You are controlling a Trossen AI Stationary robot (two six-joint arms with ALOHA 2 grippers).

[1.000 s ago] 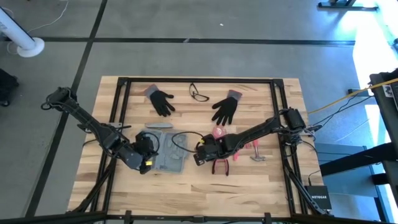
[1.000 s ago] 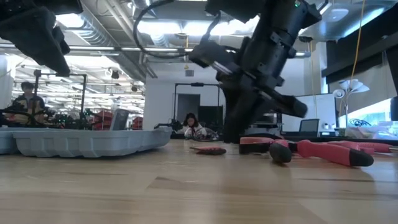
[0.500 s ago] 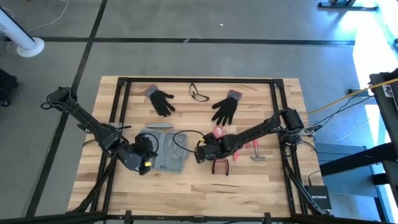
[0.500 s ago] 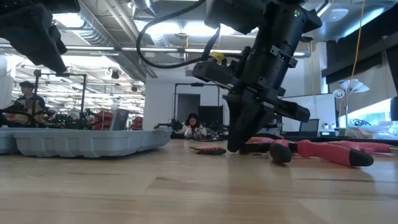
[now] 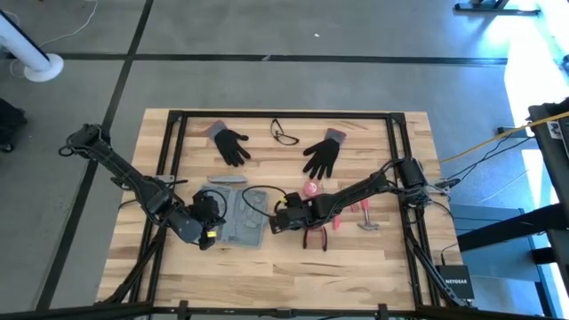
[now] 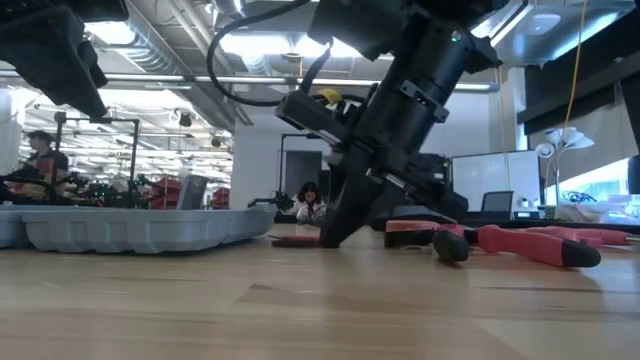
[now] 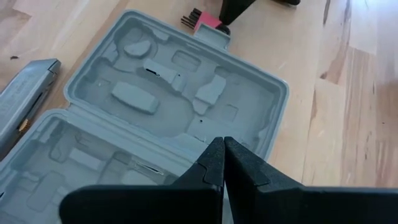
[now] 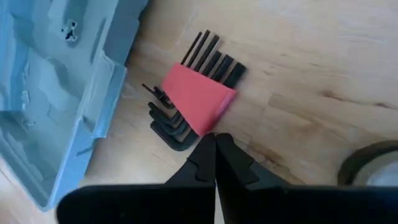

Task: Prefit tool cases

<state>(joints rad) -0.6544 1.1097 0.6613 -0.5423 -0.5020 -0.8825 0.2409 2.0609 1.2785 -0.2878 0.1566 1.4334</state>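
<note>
Right end effector (image 8: 215, 144), fingers closed and empty, has shifted toward the open blue-grey plastic tool case (image 8: 56, 81), now just short of red-sleeved black hex keys (image 8: 198, 99), likely the next fit.

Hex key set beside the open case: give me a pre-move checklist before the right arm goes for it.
1. Tool case open, recesses showing: ok.
2. Hex key set lies free on the table, beside the case's edge: ok.
3. Right gripper over the set: ok.
4. Right gripper open for a grasp: not ok, shut.
5. Left gripper shut, above the case, holding nothing: ok.
6. Matching recess for the keys: cannot tell.
</note>
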